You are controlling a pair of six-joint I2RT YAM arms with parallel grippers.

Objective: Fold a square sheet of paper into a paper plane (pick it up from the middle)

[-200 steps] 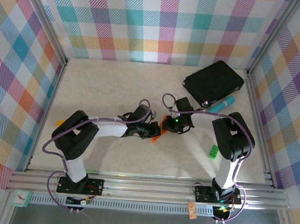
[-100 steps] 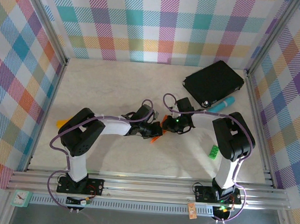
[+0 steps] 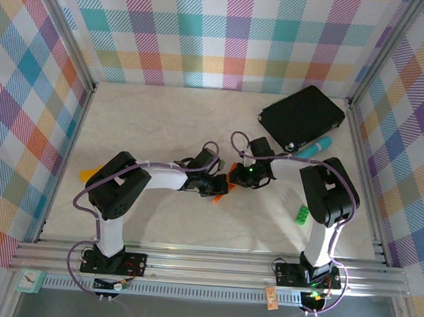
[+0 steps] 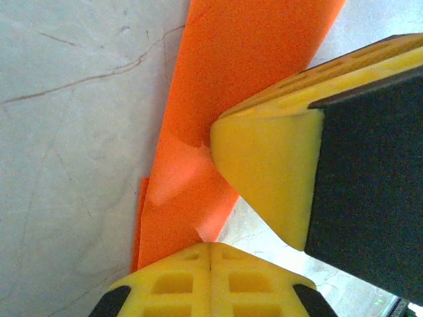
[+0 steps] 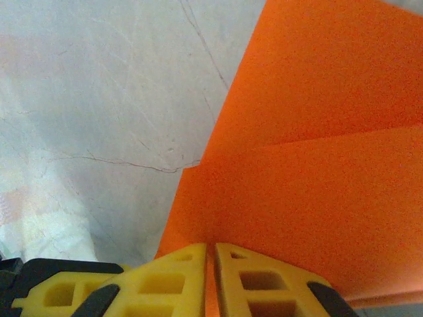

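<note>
The folded, creased orange sheet of paper (image 3: 222,192) rests on the table (image 3: 164,118).

orange paper sheet (image 3: 222,196) 1 | black pad (image 3: 301,118) 1 | green block (image 3: 302,215) 1 | teal tube (image 3: 320,146) 1 | robot arms (image 3: 159,176) (image 3: 326,197) 2

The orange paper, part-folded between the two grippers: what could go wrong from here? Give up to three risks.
Tearing: the left gripper is shut on the orange paper while the slightly open right gripper sits at its edge; pulling apart could rip it.
Crooked fold: a crumpled spot shows near the left gripper, and pressing there may set it.
Collision: both grippers crowd together over the paper and might knock each other.
</note>
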